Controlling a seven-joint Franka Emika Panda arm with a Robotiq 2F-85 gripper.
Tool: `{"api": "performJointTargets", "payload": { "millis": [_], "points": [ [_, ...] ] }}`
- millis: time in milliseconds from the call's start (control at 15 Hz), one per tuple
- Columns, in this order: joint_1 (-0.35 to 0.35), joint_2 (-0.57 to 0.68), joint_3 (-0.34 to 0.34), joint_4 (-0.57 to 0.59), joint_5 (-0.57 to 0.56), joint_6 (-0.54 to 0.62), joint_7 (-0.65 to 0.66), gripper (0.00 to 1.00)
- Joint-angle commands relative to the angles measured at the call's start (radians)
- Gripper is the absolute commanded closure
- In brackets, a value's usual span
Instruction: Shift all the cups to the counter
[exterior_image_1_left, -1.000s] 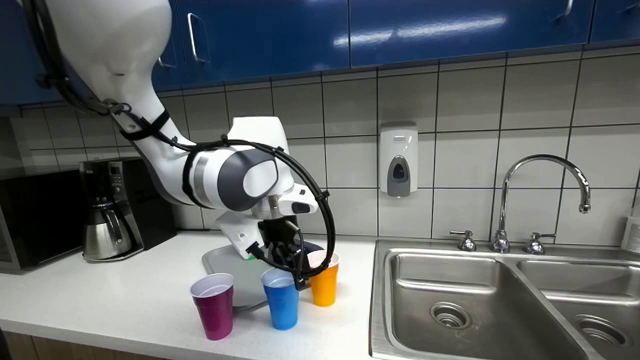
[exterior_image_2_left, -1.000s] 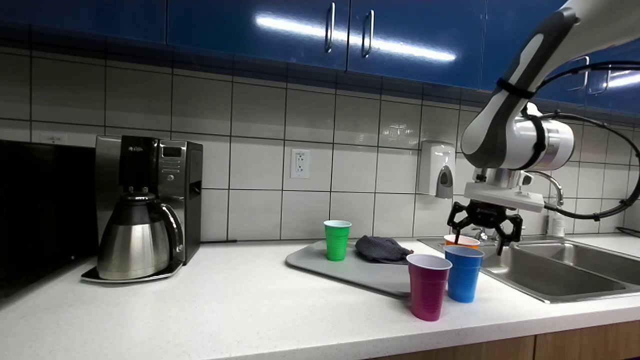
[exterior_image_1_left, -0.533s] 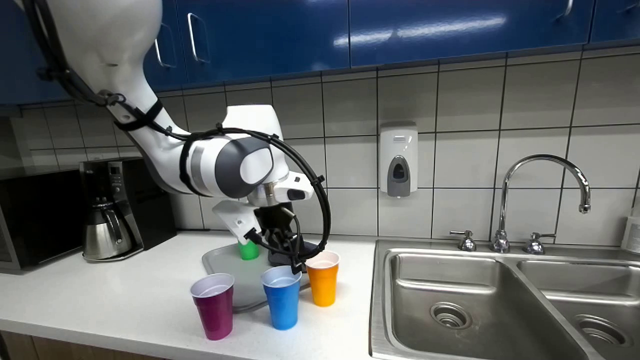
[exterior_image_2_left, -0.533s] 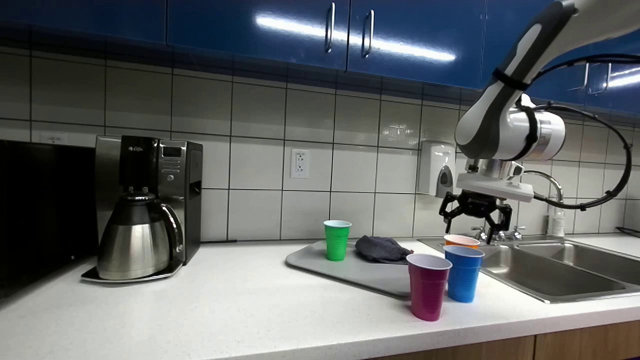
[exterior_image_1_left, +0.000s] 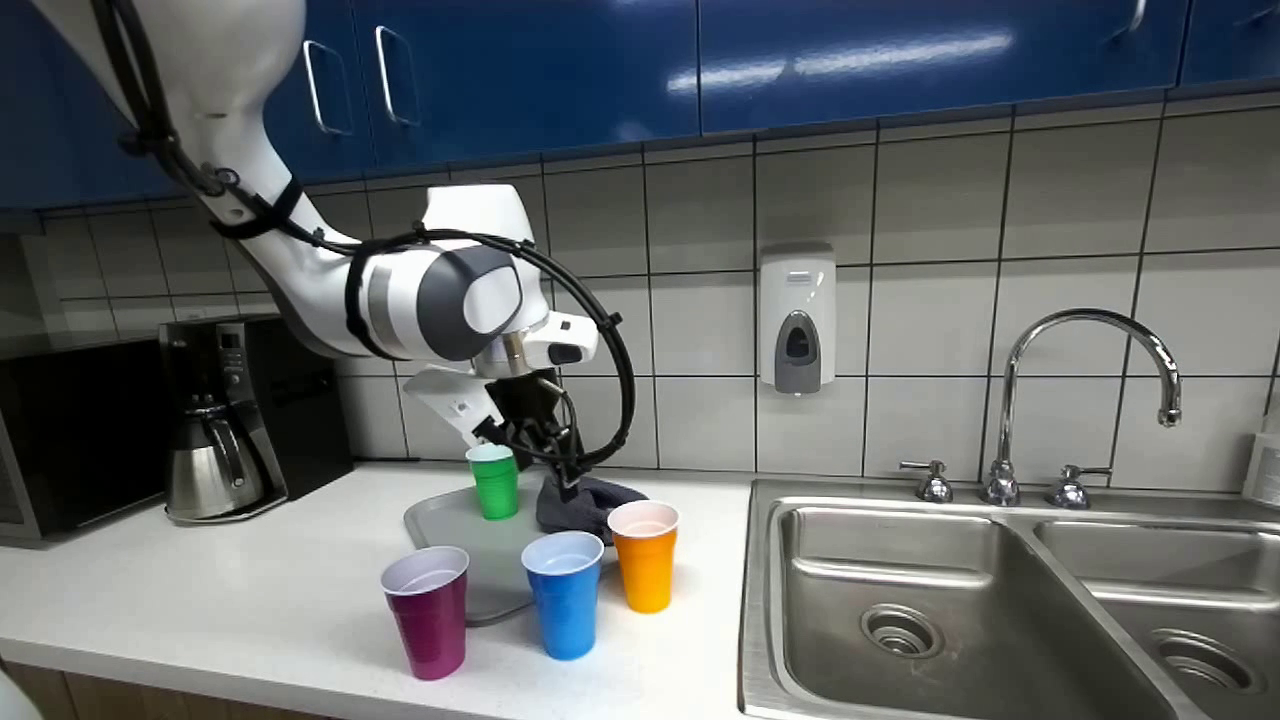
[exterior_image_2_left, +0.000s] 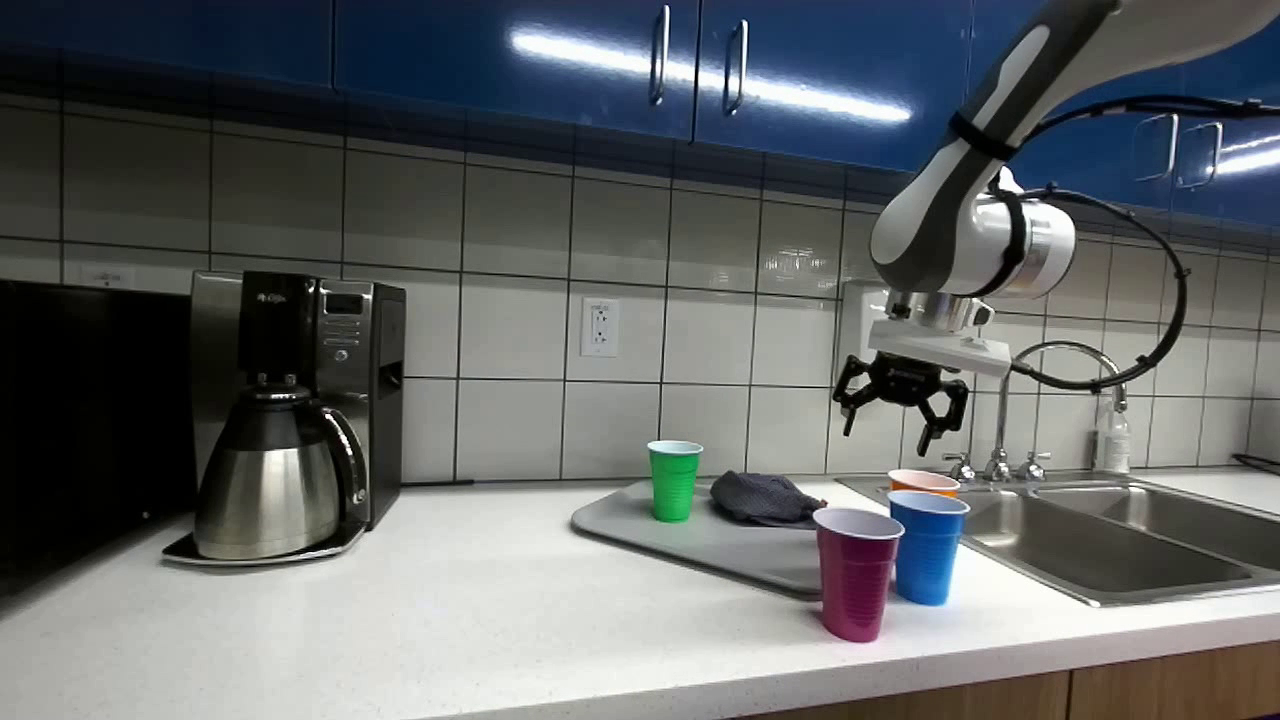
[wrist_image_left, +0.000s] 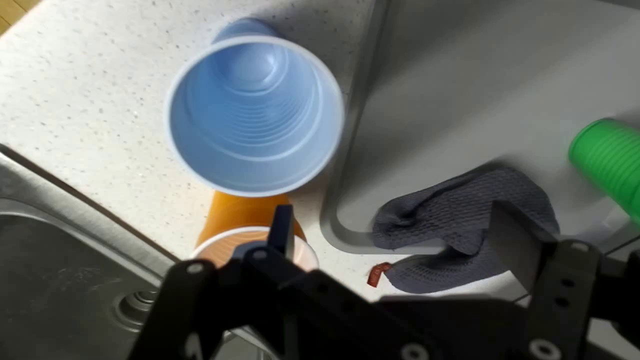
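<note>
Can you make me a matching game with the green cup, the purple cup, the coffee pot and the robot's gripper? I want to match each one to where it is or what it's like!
Things
1. green cup
2. coffee pot
3. gripper
4. purple cup

Where or how
A. up in the air, open and holding nothing
B. standing right on the counter
C. standing on the grey tray
D. sitting in the coffee maker

Right pairs
1-C
2-D
3-A
4-B
</note>
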Motion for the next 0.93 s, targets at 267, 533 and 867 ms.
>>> {"api": "performJointTargets", "payload": {
  "millis": [267, 533, 867],
  "points": [
    [0.054, 0.111, 0.028, 0.154, 0.066, -0.008, -0.034, 0.0],
    [0.078, 0.184, 0.034, 0.23, 0.089, 0.004, -0.056, 0.0],
    [0.1, 0.299, 0.045, 0.336, 0.093, 0.032, -0.084, 0.0]
  ]
}}
